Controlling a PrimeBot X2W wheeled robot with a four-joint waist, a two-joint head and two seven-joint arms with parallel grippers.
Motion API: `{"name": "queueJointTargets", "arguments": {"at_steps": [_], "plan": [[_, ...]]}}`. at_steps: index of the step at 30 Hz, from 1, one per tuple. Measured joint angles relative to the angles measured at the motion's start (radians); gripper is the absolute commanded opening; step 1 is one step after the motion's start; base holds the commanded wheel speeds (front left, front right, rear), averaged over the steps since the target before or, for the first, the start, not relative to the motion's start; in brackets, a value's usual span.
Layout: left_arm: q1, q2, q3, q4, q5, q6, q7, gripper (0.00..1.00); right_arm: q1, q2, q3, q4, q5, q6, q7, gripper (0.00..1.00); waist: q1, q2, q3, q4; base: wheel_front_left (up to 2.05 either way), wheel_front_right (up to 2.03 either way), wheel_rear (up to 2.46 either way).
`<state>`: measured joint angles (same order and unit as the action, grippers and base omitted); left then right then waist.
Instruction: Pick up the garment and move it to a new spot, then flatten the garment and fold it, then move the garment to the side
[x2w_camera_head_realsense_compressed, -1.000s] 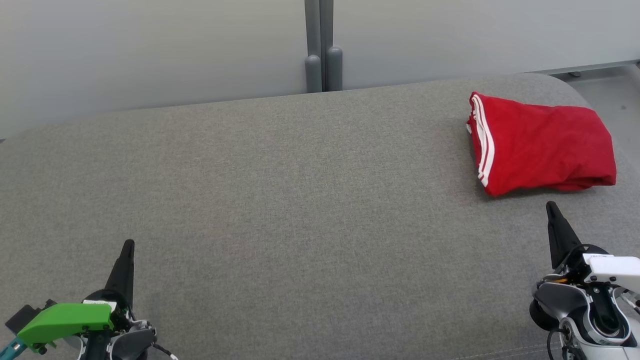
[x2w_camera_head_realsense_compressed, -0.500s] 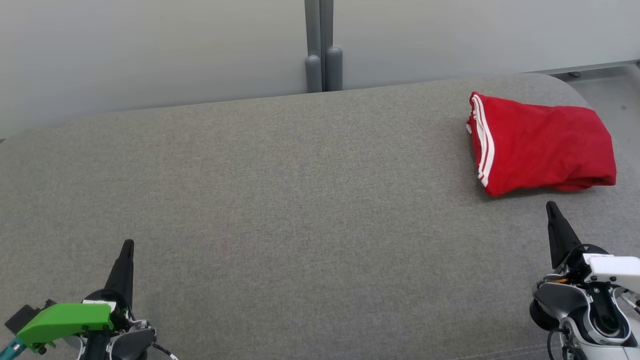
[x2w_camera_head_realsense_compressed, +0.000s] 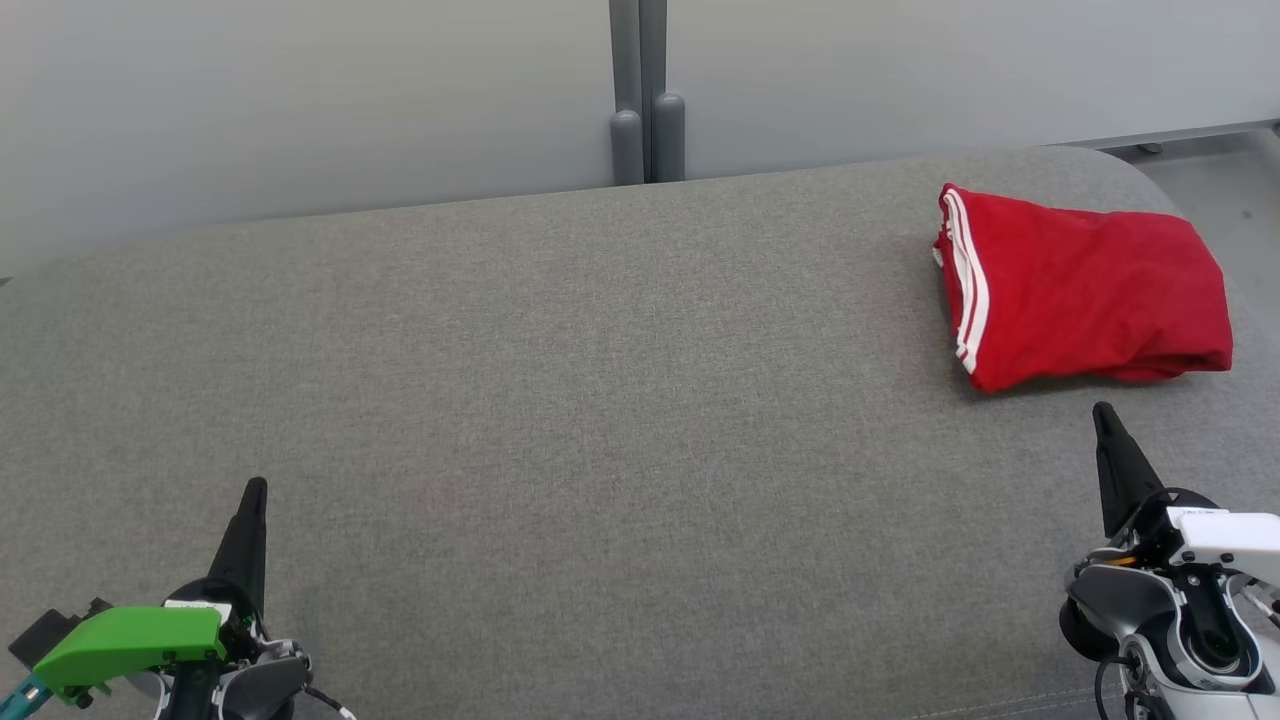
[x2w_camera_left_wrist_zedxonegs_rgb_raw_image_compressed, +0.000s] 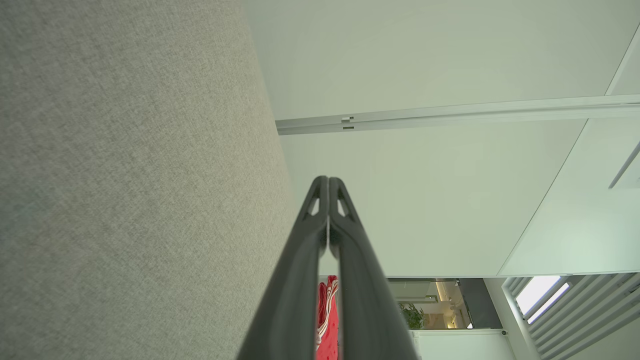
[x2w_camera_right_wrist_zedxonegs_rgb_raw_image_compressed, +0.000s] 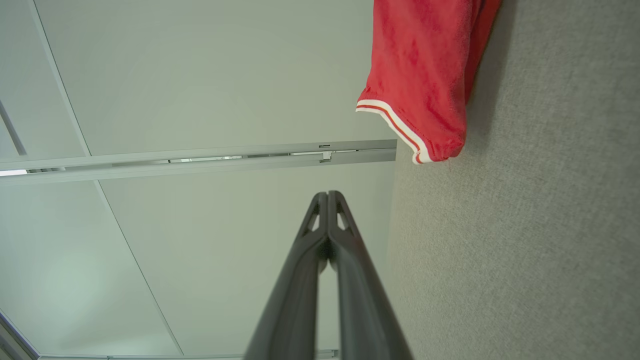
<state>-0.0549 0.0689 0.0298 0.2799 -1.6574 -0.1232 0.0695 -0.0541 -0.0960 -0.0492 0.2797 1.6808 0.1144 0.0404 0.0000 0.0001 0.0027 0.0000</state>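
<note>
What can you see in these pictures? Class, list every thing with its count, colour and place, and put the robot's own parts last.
garment: one, red with white stripes at one edge, folded, lying free at the far right of the padded surface
padded surface: one, grey fabric, across the head view
wall panels: two, pale grey, behind the surface
posts: two, grey, side by side at the seam between the panels
left pincer: one, dark, shut, lower left of the head view
green part: one, bright green, on the left wrist
right pincer: one, dark, shut, lower right, just short of the garment and not touching it
</note>
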Motion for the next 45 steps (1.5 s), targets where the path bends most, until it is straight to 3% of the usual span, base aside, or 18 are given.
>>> {"name": "queueJointTargets", "arguments": {"at_steps": [45], "plan": [[0.000, -0.001, 0.002, -0.002, 0.000, 0.000, 0.000, 0.00, 0.000, 0.002, -0.006, -0.002, -0.001, 0.000, 0.006, 0.00, 0.0000, 0.0000, 0.000, 0.000, 0.00, 0.00, 0.00]]}}
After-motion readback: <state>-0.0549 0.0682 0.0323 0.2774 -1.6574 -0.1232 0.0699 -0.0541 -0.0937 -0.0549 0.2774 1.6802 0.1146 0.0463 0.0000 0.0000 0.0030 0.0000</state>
